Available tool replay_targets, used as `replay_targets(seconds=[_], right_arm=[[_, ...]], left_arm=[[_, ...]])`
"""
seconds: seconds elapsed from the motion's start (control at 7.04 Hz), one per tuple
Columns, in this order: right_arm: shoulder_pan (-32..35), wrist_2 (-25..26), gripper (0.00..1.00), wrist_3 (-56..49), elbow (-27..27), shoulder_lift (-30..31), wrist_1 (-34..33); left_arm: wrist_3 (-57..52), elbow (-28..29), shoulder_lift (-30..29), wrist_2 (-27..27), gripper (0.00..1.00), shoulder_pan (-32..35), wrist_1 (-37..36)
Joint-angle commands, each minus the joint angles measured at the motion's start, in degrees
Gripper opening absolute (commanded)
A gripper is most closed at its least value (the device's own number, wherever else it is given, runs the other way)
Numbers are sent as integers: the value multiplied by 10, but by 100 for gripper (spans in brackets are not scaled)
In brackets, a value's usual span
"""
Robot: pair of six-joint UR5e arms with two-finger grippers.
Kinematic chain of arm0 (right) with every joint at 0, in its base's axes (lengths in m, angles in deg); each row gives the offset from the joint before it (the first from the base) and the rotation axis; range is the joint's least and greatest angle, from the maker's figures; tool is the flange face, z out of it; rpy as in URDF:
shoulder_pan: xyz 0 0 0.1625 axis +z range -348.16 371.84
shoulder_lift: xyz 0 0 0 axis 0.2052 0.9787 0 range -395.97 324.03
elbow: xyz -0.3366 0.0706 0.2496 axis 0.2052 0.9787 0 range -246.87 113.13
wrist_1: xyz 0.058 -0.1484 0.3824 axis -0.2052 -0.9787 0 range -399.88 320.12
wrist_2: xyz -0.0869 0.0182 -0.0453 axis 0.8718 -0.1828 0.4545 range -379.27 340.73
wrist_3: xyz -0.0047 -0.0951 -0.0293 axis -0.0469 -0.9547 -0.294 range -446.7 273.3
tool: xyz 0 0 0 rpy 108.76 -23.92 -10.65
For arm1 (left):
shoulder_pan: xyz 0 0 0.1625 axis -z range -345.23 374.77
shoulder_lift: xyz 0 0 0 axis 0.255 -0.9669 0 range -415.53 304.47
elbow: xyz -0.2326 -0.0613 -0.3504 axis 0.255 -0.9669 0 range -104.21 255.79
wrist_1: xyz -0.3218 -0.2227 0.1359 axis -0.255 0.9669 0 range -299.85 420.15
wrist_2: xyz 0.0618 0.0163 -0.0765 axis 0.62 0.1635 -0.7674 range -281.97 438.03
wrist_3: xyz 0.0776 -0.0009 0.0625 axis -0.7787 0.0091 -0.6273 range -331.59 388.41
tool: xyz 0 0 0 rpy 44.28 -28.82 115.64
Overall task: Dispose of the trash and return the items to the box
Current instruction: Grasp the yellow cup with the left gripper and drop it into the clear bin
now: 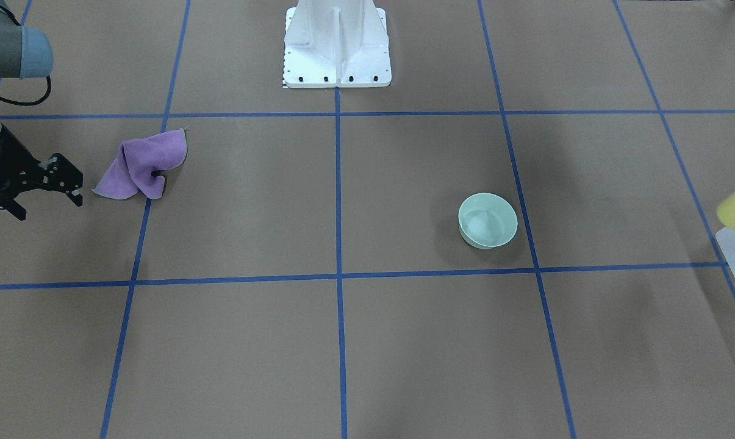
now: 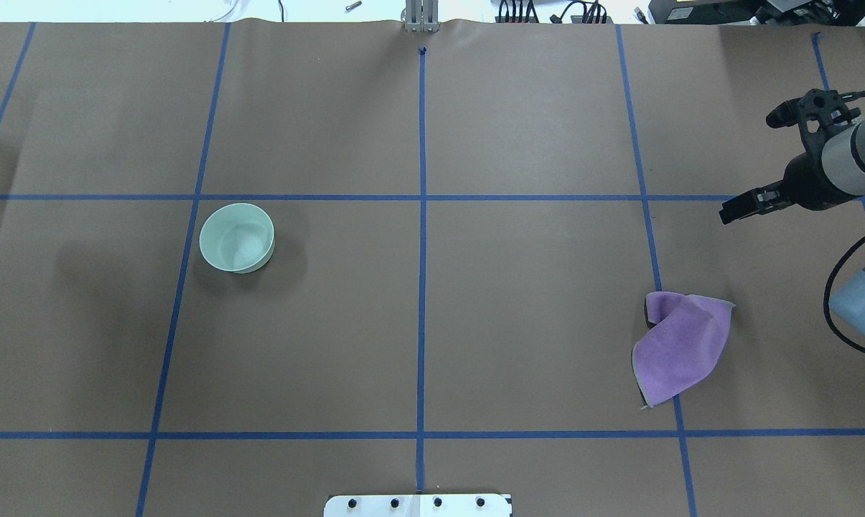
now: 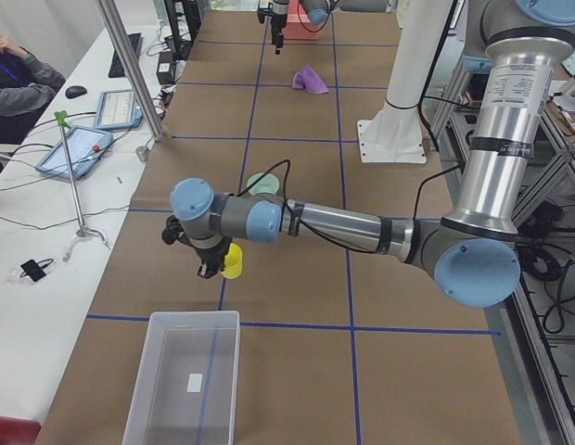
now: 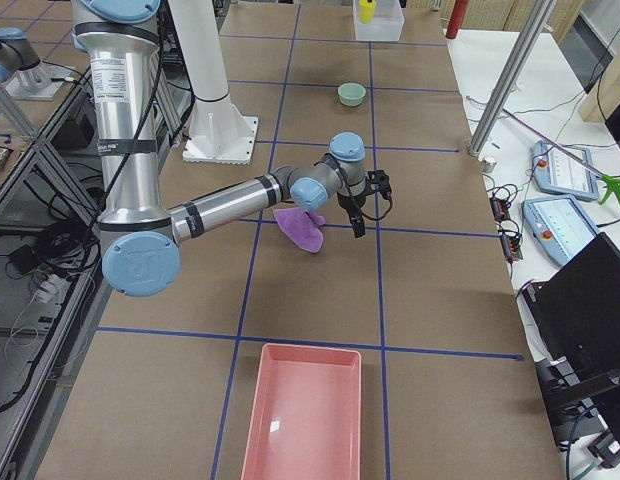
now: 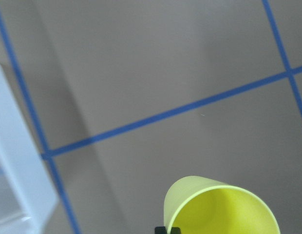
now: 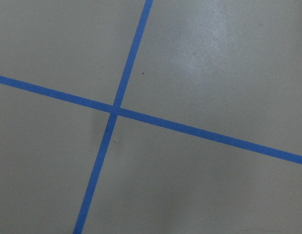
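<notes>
A: Where do we find the box [image 3: 195,315]?

B: Well off to the left of the bowl [image 1: 487,219], at the end of the table [image 1: 404,183]. It sits open side up, and we see a small white label on its floor.

A: And the left gripper [image 3: 213,268]?

B: We place it between the bowl and the box, above the table, pinching a yellow cup [image 5: 221,207]. In the wrist view one black fingertip shows at the cup's rim. The cup is tilted with its mouth toward that camera. It hangs short of the box, not over it.

A: How do we read the bowl itself?

B: It is pale green and upright on the table, just beside a blue tape line.

A: What about the right gripper [image 1: 50,206]?

B: It is far to the bowl's right, past a purple cloth [image 1: 141,164]. We see its fingers spread apart above the table. It is near the cloth but not touching it. Its wrist view gives us only brown paper and two crossing blue tape lines.

A: And the cloth?

B: It lies crumpled on the table across a tape line, well apart from the bowl on its right.

A: Anything else we can place?

B: The white pedestal [image 1: 337,49] stands on the robot's side of the bowl, somewhat to its right. A pink tray [image 4: 305,347] lies farthest to the bowl's right, at the table's other end.
</notes>
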Motion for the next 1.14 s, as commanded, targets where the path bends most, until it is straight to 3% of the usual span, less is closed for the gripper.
replay_targets(seconds=[0.0, 0.14, 0.57, 0.99], right_arm=[[-2, 0, 100, 0, 1, -3, 0], [-2, 0, 100, 0, 2, -3, 0], [-2, 0, 100, 0, 4, -4, 0], [-2, 1, 100, 0, 5, -4, 1]], left_arm=[[-155, 152, -79, 35, 0, 55, -1], [-195, 205, -89, 60, 0, 66, 28], [-197, 436, -109, 64, 0, 67, 260], [-194, 505, -113, 80, 0, 63, 308]])
